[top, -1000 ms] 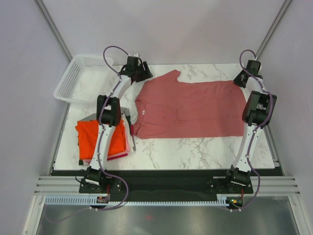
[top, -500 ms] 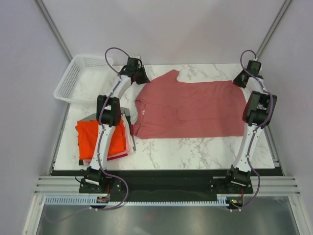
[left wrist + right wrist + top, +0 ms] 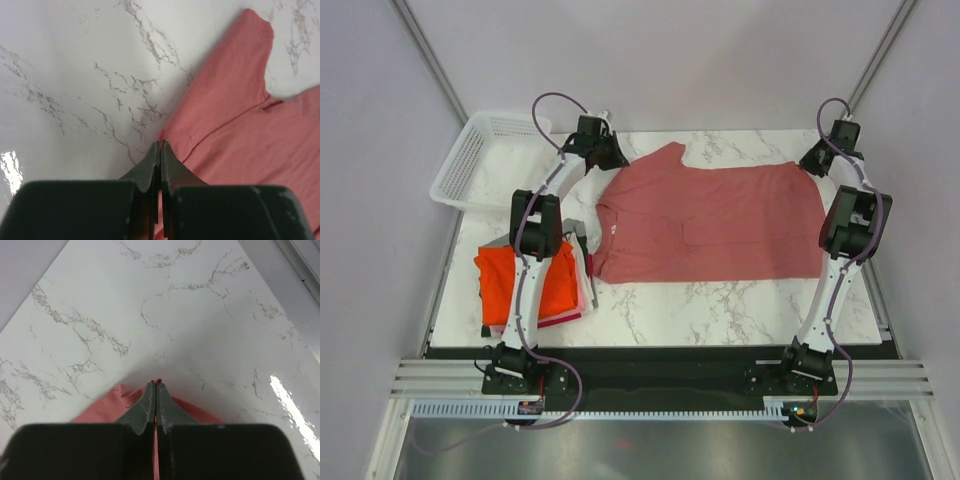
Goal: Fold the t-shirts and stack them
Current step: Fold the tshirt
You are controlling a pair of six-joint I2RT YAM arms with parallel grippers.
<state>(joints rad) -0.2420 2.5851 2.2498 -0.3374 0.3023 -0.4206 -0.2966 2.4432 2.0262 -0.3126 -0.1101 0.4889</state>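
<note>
**Red shirt [image 3: 710,225] pinched at both far corners**

From above, I see the shirt spread flat on the marble table [image 3: 720,300], with the folded stack [image 3: 525,285] just to its left. On my left wrist camera, the left gripper [image 3: 160,150] is clamped on the shirt's edge beside a sleeve. On the right wrist camera, the right gripper [image 3: 155,390] is clamped on a shirt corner.

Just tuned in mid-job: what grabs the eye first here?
A dusty red t-shirt lies spread flat at centre, with the left pincer and right pincer each shut on its far edge, at opposite ends. An orange-topped folded stack sits near left, and beyond it is a white basket.
</note>
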